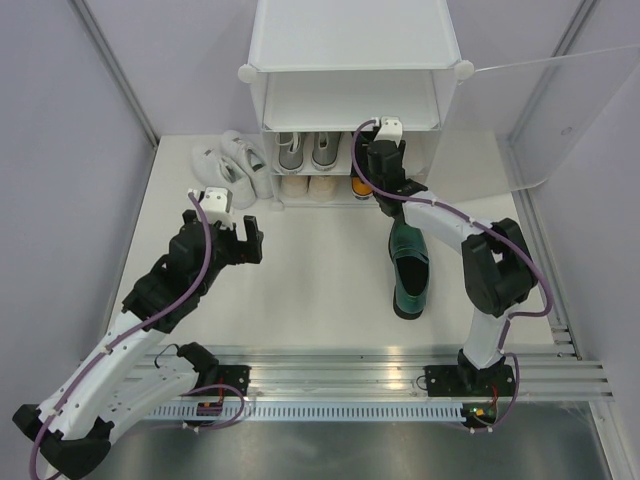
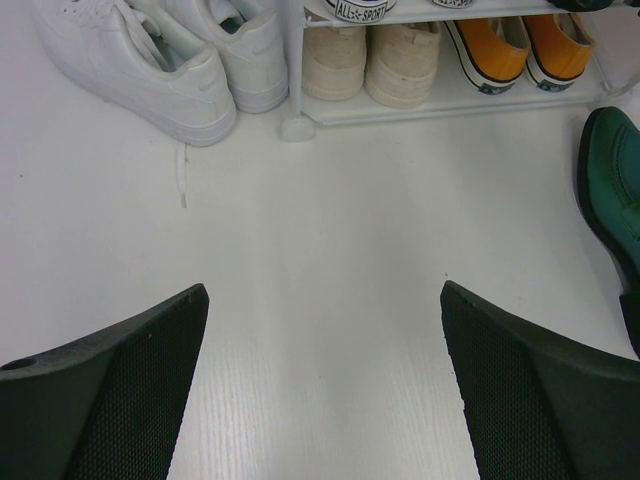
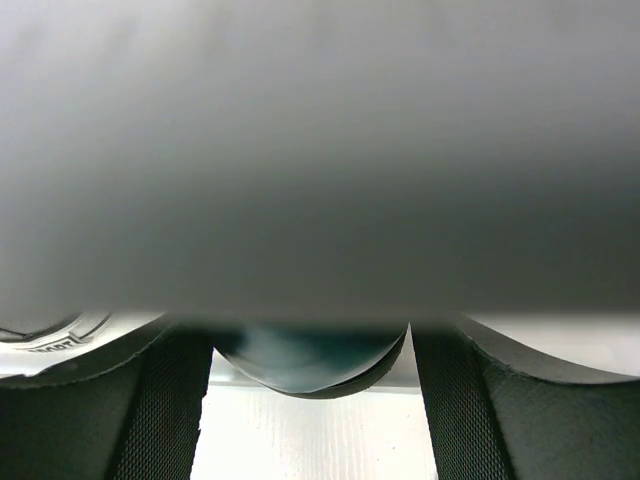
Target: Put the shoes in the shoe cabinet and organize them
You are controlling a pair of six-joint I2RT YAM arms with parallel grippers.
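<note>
Loose green shoe (image 1: 410, 272) on the bench (image 1: 300, 300), second green shoe (image 3: 308, 358) at the shoe cabinet (image 1: 355, 40).
Nearest, the left end effector (image 1: 228, 228) hangs spread wide over the bench, the loose shoe lying beside the right arm. White sneakers (image 1: 232, 168) sit outside the cabinet's left corner. A cream pair (image 2: 370, 62) and an orange pair (image 2: 520, 45) fill its bottom shelf, with a grey pair (image 1: 306, 150) above. There the right end effector (image 1: 380, 165) pinches the second shoe under a shelf panel.

one green shoe (image 1: 410, 280) outside cabinet (image 1: 350, 40), other green shoe (image 3: 310, 362) inside.
</note>
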